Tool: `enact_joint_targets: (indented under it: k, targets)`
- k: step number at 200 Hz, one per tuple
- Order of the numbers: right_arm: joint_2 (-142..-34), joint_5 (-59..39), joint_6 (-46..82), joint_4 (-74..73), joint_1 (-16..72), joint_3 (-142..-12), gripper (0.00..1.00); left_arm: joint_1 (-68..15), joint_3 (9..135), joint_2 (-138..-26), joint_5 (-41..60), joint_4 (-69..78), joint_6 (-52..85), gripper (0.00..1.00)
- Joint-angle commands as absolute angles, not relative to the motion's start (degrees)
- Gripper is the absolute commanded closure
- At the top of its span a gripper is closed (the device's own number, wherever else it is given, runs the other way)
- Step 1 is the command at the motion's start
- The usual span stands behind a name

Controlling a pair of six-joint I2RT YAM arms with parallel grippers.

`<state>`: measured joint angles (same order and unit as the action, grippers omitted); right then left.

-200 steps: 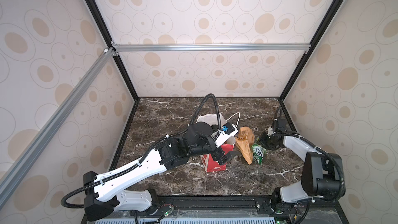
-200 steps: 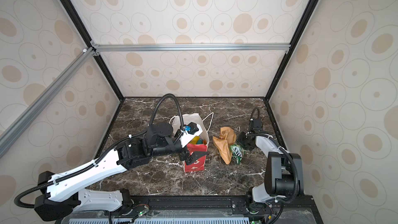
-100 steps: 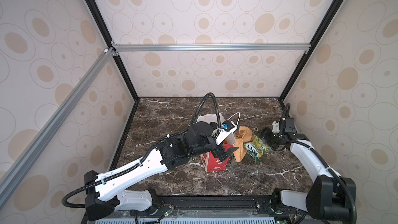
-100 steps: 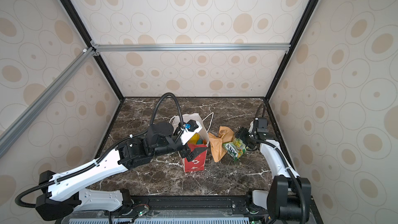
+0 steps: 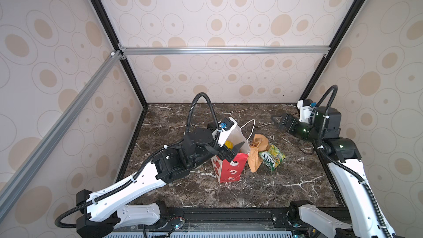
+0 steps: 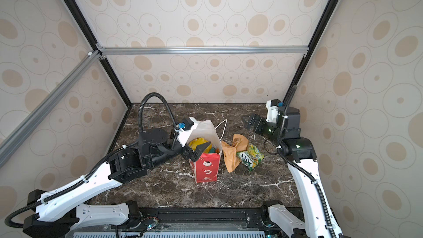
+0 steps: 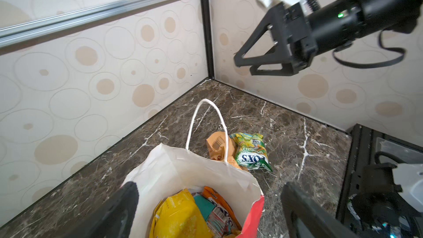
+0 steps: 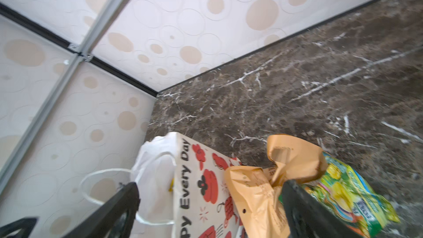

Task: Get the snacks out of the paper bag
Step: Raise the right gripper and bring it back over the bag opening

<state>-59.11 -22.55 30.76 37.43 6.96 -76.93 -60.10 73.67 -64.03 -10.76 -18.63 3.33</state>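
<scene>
the red paper bag (image 5: 229,170) stands upright near the middle of the counter (image 5: 229,195), mouth open, one white cord handle (image 7: 206,120) arching over its back rim. two snacks are out. the tan kraft pouch (image 5: 256,154) lies crumpled against the bag's right side. the green fox's packet (image 5: 272,156) touches the pouch on the side away from the bag.

in the left wrist view i see the yellow packet (image 7: 180,216) on top inside the bag, with the teal packet (image 7: 203,204) and the orange fox's packet (image 7: 217,196) beside it. anything deeper is hidden.

my left tool (image 5: 230,151) hangs over the bag mouth, jaws wide apart and empty, one finger to each side of the opening. my right tool (image 5: 277,122) is raised toward the back right corner, jaws spread, holding nothing.

i judge we are about a third through, with the next pick falling to the right arm. the yellow packet looks like the easy target. i would narrow the jaws so both fingers clear the rim, then come straight down. the bag looks light, so a snagged wall could tip it. the left tool could steady the rim.
</scene>
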Motion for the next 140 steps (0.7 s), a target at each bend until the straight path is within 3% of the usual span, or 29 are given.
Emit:
enact_joint_targets:
  k: [1, 40, 80, 102, 123, 140]
  targets:
    - [-61.5, -23.3, 30.0, 40.6, 11.9, -83.5, 0.00, -56.1, 75.6, -62.7, -14.0, -20.2, 7.9, 0.03]
    - [-71.8, -19.2, 26.0, 47.6, 26.3, -99.3, 0.00, -47.0, 76.2, -62.5, -10.0, -24.8, 11.9, 0.03]
    - [-84.6, -12.4, 21.4, 57.4, 37.4, -115.0, 0.17, -39.8, 74.6, -63.6, -3.1, -26.5, 14.1, 0.12]
    - [-91.0, -6.7, 20.4, 62.6, 42.8, -121.3, 0.21, -38.6, 72.6, -63.5, -2.6, -25.8, 13.8, 0.23]
    - [-94.8, 0.5, 20.8, 65.4, 46.6, -123.3, 0.21, -37.5, 71.0, -62.8, -3.0, -25.6, 13.5, 0.44]
    - [-96.5, 3.4, 21.2, 65.7, 48.0, -122.1, 0.21, -36.9, 69.9, -62.3, -0.7, -25.1, 13.6, 0.53]
